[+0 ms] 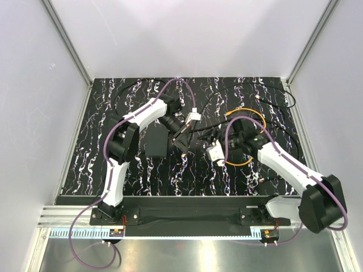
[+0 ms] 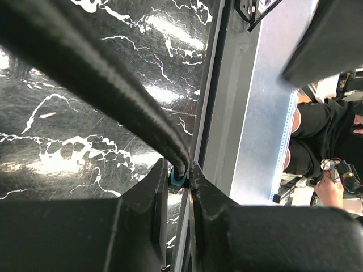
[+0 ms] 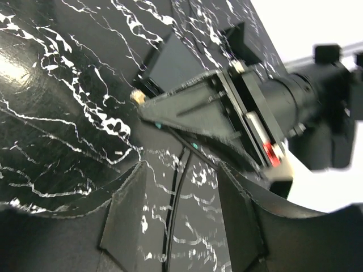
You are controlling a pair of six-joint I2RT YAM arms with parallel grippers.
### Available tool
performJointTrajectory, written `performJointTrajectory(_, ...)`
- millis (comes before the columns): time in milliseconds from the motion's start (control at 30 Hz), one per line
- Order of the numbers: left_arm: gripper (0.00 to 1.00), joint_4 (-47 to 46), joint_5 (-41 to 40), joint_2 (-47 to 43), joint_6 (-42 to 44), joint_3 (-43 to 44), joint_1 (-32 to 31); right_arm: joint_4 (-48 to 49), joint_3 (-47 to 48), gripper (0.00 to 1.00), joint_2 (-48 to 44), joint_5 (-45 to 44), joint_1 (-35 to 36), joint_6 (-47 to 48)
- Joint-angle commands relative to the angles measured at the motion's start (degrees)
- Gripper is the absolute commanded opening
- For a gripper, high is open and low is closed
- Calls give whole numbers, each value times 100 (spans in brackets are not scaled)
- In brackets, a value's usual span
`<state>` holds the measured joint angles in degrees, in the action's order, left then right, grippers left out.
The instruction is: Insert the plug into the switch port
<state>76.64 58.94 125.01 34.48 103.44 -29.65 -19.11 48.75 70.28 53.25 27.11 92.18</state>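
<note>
Left claw (image 2: pixel 178 173) pinches a black cable (image 2: pixel 113 96); right claw (image 3: pixel 181 170) stands partly wide, a thin cable running untouched between its fingers. Orange cable (image 1: pixel 262 122) loops by the right wrist, plug indistinct; box (image 1: pixel 156 140) lies on the surface (image 1: pixel 96 158) beside the left claw

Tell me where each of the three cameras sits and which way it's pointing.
Top external: above and behind the bases, looking down on the marbled table; left arm and right arm show whole.
Left wrist: on the left arm, facing the near rail; its own fingers pinch a dark cable.
Right wrist: on the right arm, facing across the table at the left gripper and black box; its own fingers stand apart.
Shared: top and right wrist both show the left gripper and black box.
</note>
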Motion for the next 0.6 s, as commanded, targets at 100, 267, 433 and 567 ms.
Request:
performJointTrajectory(100,0,835,162,-100,164,177,-41,365,425,57,521,-192,382,536)
performJointTrajectory(267,0,905,171,-100,243,159,-50,479,425,55,820,-403,514,801)
performJointTrajectory(433,0,975,162,-100,305,177,-67,399,548,54,1057,-588,593,985)
performJointTrajectory(567,0,1028,153,-108,366,159,-67,514,618,54,1216,-746,628,1065)
